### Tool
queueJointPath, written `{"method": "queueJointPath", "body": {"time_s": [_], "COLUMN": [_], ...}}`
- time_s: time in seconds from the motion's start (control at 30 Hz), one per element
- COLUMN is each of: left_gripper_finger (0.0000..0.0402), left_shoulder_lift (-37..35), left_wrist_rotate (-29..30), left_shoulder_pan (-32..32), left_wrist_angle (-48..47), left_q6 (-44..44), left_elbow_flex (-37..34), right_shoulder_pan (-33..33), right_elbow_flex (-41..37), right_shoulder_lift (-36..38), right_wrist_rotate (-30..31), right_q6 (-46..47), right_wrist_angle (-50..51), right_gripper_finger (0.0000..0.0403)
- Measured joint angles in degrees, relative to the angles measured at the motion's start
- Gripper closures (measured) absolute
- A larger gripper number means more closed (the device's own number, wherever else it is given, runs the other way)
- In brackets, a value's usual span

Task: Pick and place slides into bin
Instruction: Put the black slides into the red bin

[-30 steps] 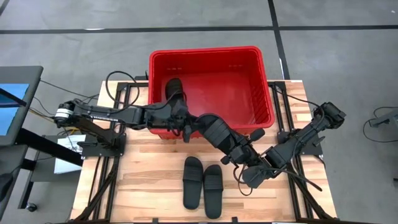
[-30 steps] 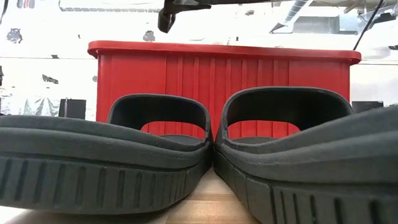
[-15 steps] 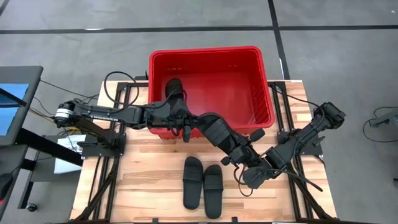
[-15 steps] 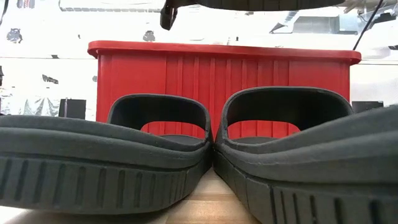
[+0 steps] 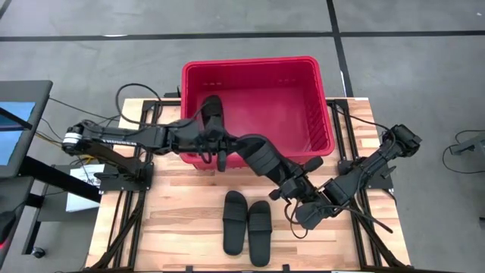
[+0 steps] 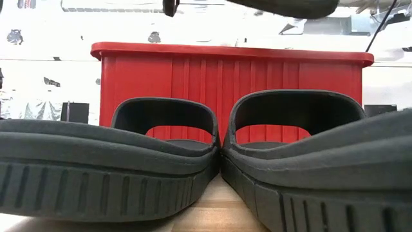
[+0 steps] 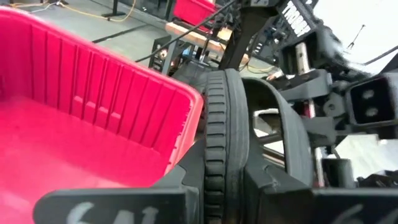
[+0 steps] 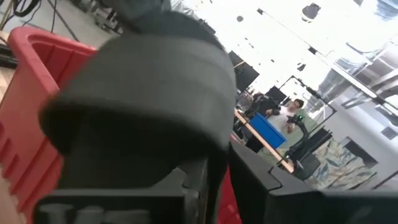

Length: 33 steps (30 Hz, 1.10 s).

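Note:
The red bin [image 5: 250, 62] stands at the table's far middle, and one black slide [image 5: 211, 112] lies inside it at the left. A second slide [image 5: 261, 158] hangs in the air just in front of the bin's near wall, between my two grippers. My left gripper [image 5: 222, 152] is shut on its end by the bin. My right gripper [image 5: 294, 186] is on its other end. Two more slides [image 5: 235, 221] [image 5: 260, 231] lie side by side, soles down, near the table's front edge. They fill the low view [image 6: 129, 167]. My left gripper pinches the lifted slide at its end nearest the bin; the ribbed sole edge [image 7: 217, 155] stands between the two fingers [image 7: 124, 202]. The fingers come level from the table's left. The slide is clear of the table. My right gripper has the slide's sole [image 8: 208, 180] between its fingers at the end away from the bin, with the strap [image 8: 143, 81] just ahead of them. It comes from the table's near right, slanting up. The slide hangs clear of the table.
Black frame rails [image 5: 140, 178] and cables run along both sides of the wooden table [image 5: 182, 227]. The bin's near wall [image 6: 232, 71] rises behind the two lying slides. A person [image 8: 287, 112] shows far off in the room.
My left gripper has gone up a little, and the slide's end by it has moved the same way. In the low view the slide's sole now shows lower at the picture's top.

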State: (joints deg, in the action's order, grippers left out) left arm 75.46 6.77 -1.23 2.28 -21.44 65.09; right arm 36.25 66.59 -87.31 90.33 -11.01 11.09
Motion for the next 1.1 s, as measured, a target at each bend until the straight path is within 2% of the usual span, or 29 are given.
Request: {"method": "queueJointPath", "body": {"time_s": [0.27,0.5,0.63,0.83,0.97,1.1], "left_gripper_finger": [0.0372,0.0372,0.0372,0.0372,0.0372,0.0372], "left_shoulder_lift": [-1.47,-1.49,-1.71,-3.27,-5.72,-8.18], "left_wrist_rotate": [0.02,1.24,2.10,3.24,5.03,5.03], "left_shoulder_pan": [-0.02,-0.04,-0.04,0.19,0.45,0.96], "left_wrist_angle": [-6.14,-10.76,-13.17,-18.09,-19.54,-20.18], "left_q6": [1.13,1.10,1.33,2.27,3.01,3.52], "left_elbow_flex": [2.70,3.22,3.26,3.26,3.26,3.26], "right_shoulder_pan": [0.00,-0.39,-0.11,1.54,2.52,2.75], "right_elbow_flex": [0.00,0.00,0.00,0.00,-0.02,-0.02], "right_shoulder_lift": [0.00,-0.02,-0.04,0.45,2.57,8.04], "right_wrist_rotate": [-0.36,-0.46,-0.49,-0.35,-1.60,-10.68], "right_q6": [0.01,-0.09,-3.59,-5.71,2.00,19.71], "right_wrist_angle": [-0.44,-0.54,-0.37,4.37,14.74,29.64], "right_gripper_finger": [0.0299,0.0226,0.0189,0.0169,0.0169,0.0176]}}
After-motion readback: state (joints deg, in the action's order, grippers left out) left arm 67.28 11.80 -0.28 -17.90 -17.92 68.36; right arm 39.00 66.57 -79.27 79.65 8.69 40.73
